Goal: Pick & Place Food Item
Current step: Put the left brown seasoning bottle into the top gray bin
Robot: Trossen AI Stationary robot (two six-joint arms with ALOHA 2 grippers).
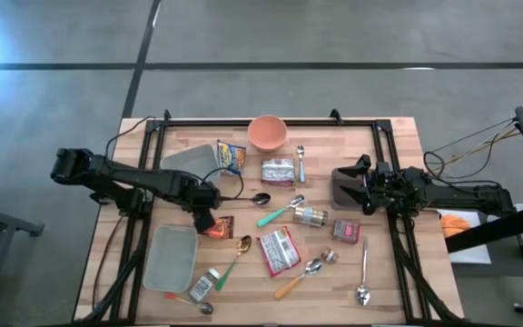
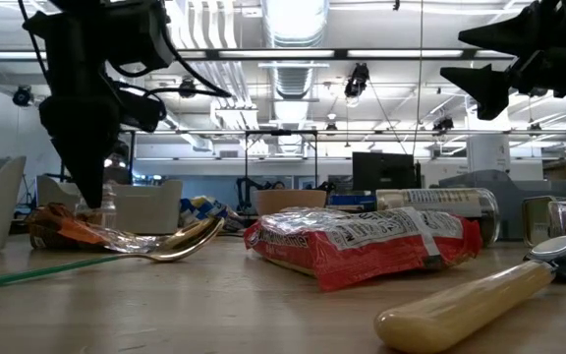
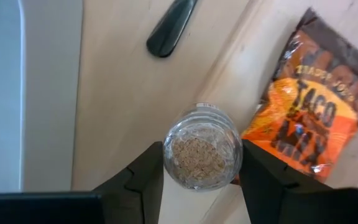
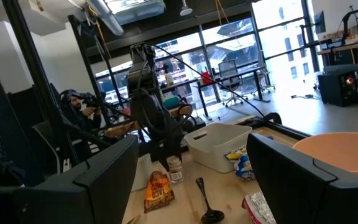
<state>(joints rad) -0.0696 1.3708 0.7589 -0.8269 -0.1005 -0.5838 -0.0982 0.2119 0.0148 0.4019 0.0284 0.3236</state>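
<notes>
The dark left arm extended from the left edge of the high view toward its centre-left, wrist bent downward. Its dark two-finger left gripper [image 1: 203,218] pointed at the table, the fingers [image 3: 143,180] closed around a small clear glass jar [image 3: 201,147]. The dark right arm entered from the right edge, held level at centre-right; its dark two-finger right gripper [image 1: 341,185] stood open and raised.

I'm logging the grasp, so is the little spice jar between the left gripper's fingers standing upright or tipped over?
Upright. The left wrist view looks straight down on the spice jar between the fingers; the right wrist view shows it standing.
</notes>
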